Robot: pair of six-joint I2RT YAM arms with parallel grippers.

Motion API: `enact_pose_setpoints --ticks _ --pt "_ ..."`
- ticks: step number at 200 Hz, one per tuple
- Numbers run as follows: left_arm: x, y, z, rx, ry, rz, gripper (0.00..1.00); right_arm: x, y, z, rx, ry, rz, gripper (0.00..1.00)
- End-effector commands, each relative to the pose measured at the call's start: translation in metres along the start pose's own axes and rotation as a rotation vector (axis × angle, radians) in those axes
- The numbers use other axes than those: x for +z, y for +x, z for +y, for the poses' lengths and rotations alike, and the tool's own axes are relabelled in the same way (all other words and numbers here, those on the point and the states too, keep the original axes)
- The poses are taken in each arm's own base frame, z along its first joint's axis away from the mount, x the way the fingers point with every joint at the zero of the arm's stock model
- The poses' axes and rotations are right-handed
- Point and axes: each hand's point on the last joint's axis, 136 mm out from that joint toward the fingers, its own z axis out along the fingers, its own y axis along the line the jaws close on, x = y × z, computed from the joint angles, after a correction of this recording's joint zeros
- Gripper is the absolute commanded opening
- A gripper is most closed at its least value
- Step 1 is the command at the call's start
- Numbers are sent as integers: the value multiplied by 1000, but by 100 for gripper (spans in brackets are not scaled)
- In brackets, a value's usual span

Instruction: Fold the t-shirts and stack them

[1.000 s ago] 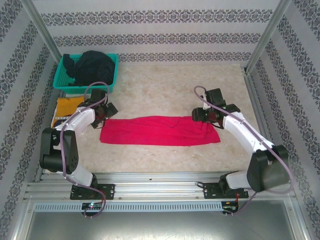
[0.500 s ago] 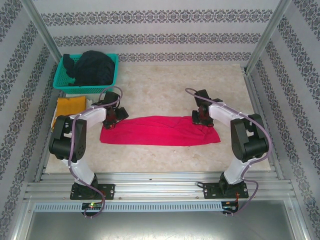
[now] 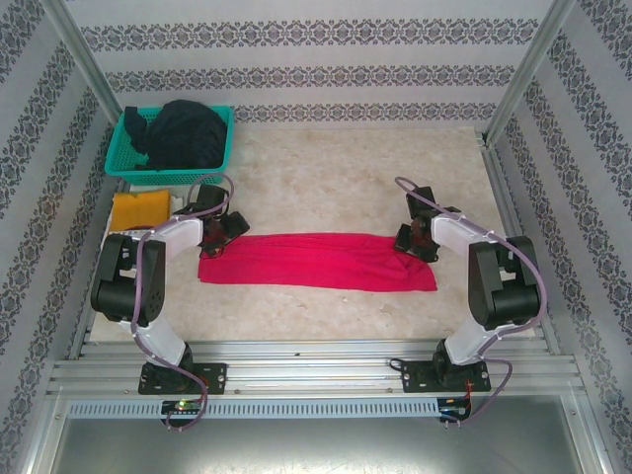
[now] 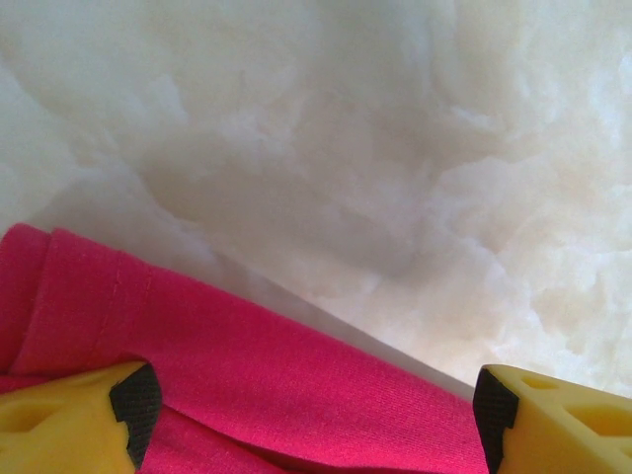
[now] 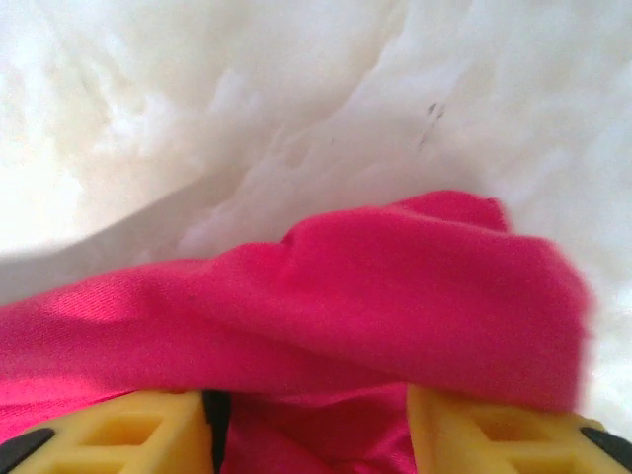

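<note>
Over the red t-shirt [image 3: 316, 260], left gripper [image 4: 311, 415] jaws gape wide; right gripper [image 5: 308, 434] jaws straddle it, grip unclear.

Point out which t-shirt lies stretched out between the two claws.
The red t-shirt, a long strip mid-table. The yellow t-shirt lies at the left edge; the dark t-shirts sit in the basket.

Cannot make out any text, label, brand, number or sign on the red t-shirt [image 3: 316, 262], the yellow t-shirt [image 3: 138, 209], the dark t-shirts [image 3: 183, 133] or the teal basket [image 3: 126, 166].
</note>
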Motion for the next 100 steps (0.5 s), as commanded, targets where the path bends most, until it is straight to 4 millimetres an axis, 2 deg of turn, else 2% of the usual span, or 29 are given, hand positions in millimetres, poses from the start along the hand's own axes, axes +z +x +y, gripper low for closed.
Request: enact_pose_setpoints --ticks 1,36,66,100 --pt "11 27 35 -37 -92 91 85 -14 -23 -3 41 -5 -87 54" --pt "9 31 29 -41 -57 108 85 8 -30 14 81 -96 -21 56" --pt "4 41 21 -33 -38 124 85 27 -50 37 116 -167 -4 56" --pt "-4 63 33 -48 -61 165 86 39 -100 56 116 -169 -31 55"
